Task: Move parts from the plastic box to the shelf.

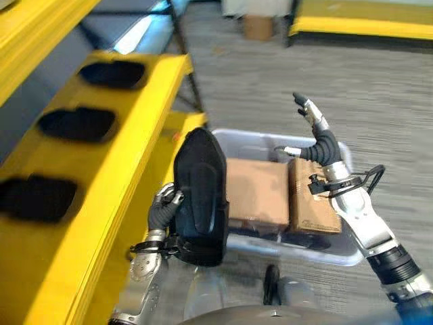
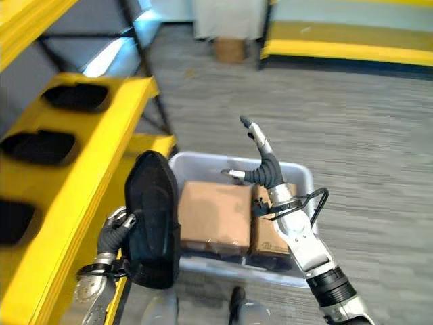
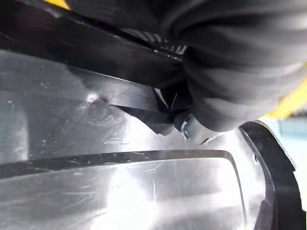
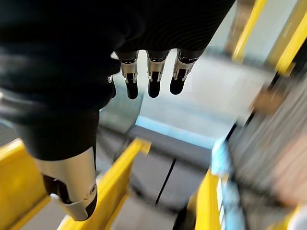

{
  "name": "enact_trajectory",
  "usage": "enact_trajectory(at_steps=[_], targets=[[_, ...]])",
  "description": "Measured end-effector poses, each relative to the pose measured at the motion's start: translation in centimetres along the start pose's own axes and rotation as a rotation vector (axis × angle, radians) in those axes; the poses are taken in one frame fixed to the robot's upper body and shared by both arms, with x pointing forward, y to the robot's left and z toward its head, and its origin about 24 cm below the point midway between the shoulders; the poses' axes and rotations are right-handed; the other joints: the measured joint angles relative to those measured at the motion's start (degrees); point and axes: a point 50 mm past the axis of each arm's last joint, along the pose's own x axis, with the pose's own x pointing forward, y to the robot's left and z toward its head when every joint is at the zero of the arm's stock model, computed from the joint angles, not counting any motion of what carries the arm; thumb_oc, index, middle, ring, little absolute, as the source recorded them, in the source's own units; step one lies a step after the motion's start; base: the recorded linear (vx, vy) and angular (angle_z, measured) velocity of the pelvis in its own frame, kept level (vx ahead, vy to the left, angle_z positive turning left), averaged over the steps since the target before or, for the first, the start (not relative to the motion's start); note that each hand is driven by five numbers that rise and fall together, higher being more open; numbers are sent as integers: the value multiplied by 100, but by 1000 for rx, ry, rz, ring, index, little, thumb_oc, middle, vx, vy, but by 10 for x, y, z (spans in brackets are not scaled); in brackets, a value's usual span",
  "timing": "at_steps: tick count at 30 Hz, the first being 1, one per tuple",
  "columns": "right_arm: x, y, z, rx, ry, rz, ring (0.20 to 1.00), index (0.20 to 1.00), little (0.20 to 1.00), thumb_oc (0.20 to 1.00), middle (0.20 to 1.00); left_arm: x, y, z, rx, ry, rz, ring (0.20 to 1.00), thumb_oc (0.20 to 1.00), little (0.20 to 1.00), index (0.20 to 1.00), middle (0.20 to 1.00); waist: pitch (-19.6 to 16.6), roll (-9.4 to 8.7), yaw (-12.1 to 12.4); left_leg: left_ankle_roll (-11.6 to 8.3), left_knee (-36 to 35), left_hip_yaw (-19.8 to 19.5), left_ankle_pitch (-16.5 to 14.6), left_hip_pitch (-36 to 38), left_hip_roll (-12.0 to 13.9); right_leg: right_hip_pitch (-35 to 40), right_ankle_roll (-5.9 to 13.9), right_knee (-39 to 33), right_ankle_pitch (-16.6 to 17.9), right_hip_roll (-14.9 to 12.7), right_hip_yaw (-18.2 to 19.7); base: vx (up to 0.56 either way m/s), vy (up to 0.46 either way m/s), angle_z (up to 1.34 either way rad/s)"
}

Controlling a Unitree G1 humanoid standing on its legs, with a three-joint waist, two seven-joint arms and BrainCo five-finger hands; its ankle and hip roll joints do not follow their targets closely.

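Left hand (image 1: 164, 206) gripping black part (image 1: 199, 196), yellow shelf (image 1: 101, 156) beside

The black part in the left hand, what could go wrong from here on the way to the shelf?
The left hand grips the big black part at one edge only, so it could twist or slip out. It stands close beside the yellow shelf and might knock its edge. The right hand hangs open above the plastic box, giving no support.
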Motion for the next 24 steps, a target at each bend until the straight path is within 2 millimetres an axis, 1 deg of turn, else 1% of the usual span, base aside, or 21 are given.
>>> enact_trajectory(at_steps=[1, 2, 3, 4, 5, 6, 7, 8, 9, 10, 11, 12, 13, 14, 15, 16, 17, 19, 21, 23, 24], targets=[[-1, 1, 0, -4, 2, 8, 1000, 1000, 1000, 1000, 1000, 2, 6, 1, 19, -1, 12, 200, 200, 200, 200, 200, 48, -262, 37, -157, 632, 80, -97, -23, -110, 63, -117, -264, 208, -201, -104, -340, -203, 98], [-2, -3, -1, -15, 4, 5, 1000, 1000, 1000, 1000, 1000, 3, 9, 1, 24, -1, 23, 200, 200, 200, 200, 200, 33, -422, -54, -324, 1410, 230, -241, -28, -136, 204, -189, -731, 490, -315, -309, -226, -138, 104], [-3, -8, 0, -21, 1, -18, 1000, 1000, 1000, 1000, 1000, 6, 9, 3, 21, -11, 26, 200, 200, 200, 200, 200, 42, -481, -216, -397, 2166, 322, -373, 26, -111, 429, -143, -1151, 738, -378, -558, -198, -108, 196], [-13, -13, 2, -15, 13, -61, 1000, 1000, 1000, 1000, 1000, 10, 3, 6, -5, -33, 17, 200, 200, 200, 200, 200, -62, -329, -640, -442, 3172, 414, -616, 322, 69, 659, 51, -1457, 828, -390, -1070, -70, -34, 181], [-16, -14, 2, -12, 17, -64, 1000, 1000, 1000, 1000, 1000, 11, -1, 8, -22, -44, 9, 200, 200, 200, 200, 200, -100, -213, -728, -641, 3304, 490, -756, 681, 221, 668, -1, -1405, 801, -401, -1321, -105, -32, 186], [-22, -12, -1, -9, 39, -60, 1000, 1000, 1000, 1000, 1000, 14, -6, 9, -34, -50, -4, 200, 200, 200, 200, 200, -159, -104, -923, -699, 3308, 544, -784, 998, 338, 725, 32, -1380, 777, -371, -1500, -63, 26, 112], [-26, -11, -4, -11, 57, -50, 1000, 1000, 1000, 1000, 1000, 16, -11, 12, -51, -68, -18, 200, 200, 200, 200, 200, -252, -48, -1003, -664, 2762, 582, -649, 1449, 304, 594, 70, -1242, 708, -395, -1533, -92, 72, 95], [-24, -13, -4, -16, 55, -47, 1000, 1000, 1000, 1000, 1000, 21, -16, 18, -59, -98, -39, 200, 200, 200, 200, 200, -295, 28, -961, -687, 2461, 651, -663, 1784, 294, 455, 19, -1053, 692, -401, -1599, -26, 114, 66], [-27, -14, -5, -8, 67, -59, 1000, 1000, 1000, 1000, 1000, 24, -19, 20, -58, -102, -52, 200, 200, 200, 200, 200, -318, 94, -994, -699, 2147, 676, -642, 2044, 260, 408, 12, -885, 691, -421, -1744, -14, 140, 52], [-31, -14, -8, 5, 87, -66, 1000, 1000, 1000, 1000, 1000, 25, -21, 21, -58, -105, -59, 200, 200, 200, 200, 200, -381, 114, -1005, -622, 1512, 776, -732, 2326, 171, 289, 31, -645, 649, -524, -1790, 1, 174, 73], [-34, -14, -10, 9, 100, -70, 1000, 1000, 1000, 1000, 1000, 25, -22, 20, -59, -105, -66, 200, 200, 200, 200, 200, -456, 95, -1038, -628, 972, 822, -792, 2502, 132, 166, 94, -368, 545, -735, -1892, -39, 251, 83], [-37, -17, -11, 5, 112, -82, 1000, 1000, 1000, 1000, 1000, 23, -25, 18, -65, -94, -74, 200, 200, 200, 200, 200, -608, 181, -1101, -606, 529, 849, -856, 2566, 82, 53, 168, -212, 532, -888, -2031, -31, 261, 81], [-39, -20, -12, 2, 120, -96, 1000, 1000, 1000, 1000, 1000, 21, -27, 14, -72, -80, -79, 200, 200, 200, 200, 200, -785, 286, -1095, -601, 183, 968, -913, 2587, 14, -77, 241, -146, 602, -986, -2119, -18, 224, 83], [-39, -23, -13, -1, 122, -114, 1000, 1000, 1000, 1000, 1000, 18, -28, 10, -72, -63, -81, 200, 200, 200, 200, 200, -829, 377, -1063, -645, 1, 942, -1011, 2607, -33, -86, 337, -88, 748, -1079, -2204, -18, 150, 71], [-41, -23, -14, -4, 131, -119, 1000, 1000, 1000, 1000, 1000, 15, -26, 7, -68, -50, -77, 200, 200, 200, 200, 200, -846, 360, -999, -684, -93, 871, -1050, 2615, -145, -91, 429, -14, 829, -1221, -2181, -20, 140, 81], [-42, -23, -15, -4, 138, -117, 1000, 1000, 1000, 1000, 1000, 12, -22, 4, -63, -38, -64, 200, 200, 200, 200, 200, -901, 302, -926, -657, -192, 763, -1067, 2597, -263, -89, 572, -57, 923, -1320, -2031, -44, 174, 69], [-41, -23, -14, -4, 135, -117, 1000, 1000, 1000, 1000, 1000, 11, -18, 4, -57, -33, -49, 200, 200, 200, 200, 200, -914, 281, -822, -573, -252, 761, -1118, 2584, -312, -94, 647, -141, 1008, -1322, -1936, -54, 180, 59], [-41, -22, -18, 2, 151, -118, 1000, 1000, 1000, 1000, 1000, 7, -8, 2, -29, -20, -30, 200, 200, 200, 200, 200, -931, 160, -605, -521, -278, 684, -1175, 2477, -425, -114, 716, -276, 1203, -1404, -1900, -49, 152, 37], [-44, -13, -27, 24, 197, -99, 1000, 1000, 1000, 1000, 1000, 0, 5, -2, 11, 1, 7, 200, 200, 200, 200, 200, -938, -81, -495, -461, -260, 527, -1206, 2386, -577, -65, 821, -425, 1380, -1531, -1905, -41, 146, 31], [-46, -7, -33, 39, 232, -82, 1000, 1000, 1000, 1000, 1000, -4, 11, -4, 50, 22, 14, 200, 200, 200, 200, 200, -912, -326, -434, -363, -163, 436, -1216, 2309, -728, 52, 962, -582, 1513, -1681, -1910, -52, 172, 25], [-47, -6, -34, 43, 242, -76, 1000, 1000, 1000, 1000, 1000, -8, 12, -7, 51, 38, 18, 200, 200, 200, 200, 200, -927, -433, -440, -297, -127, 396, -1247, 2327, -799, 131, 976, -658, 1592, -1710, -1911, -64, 201, 30]])
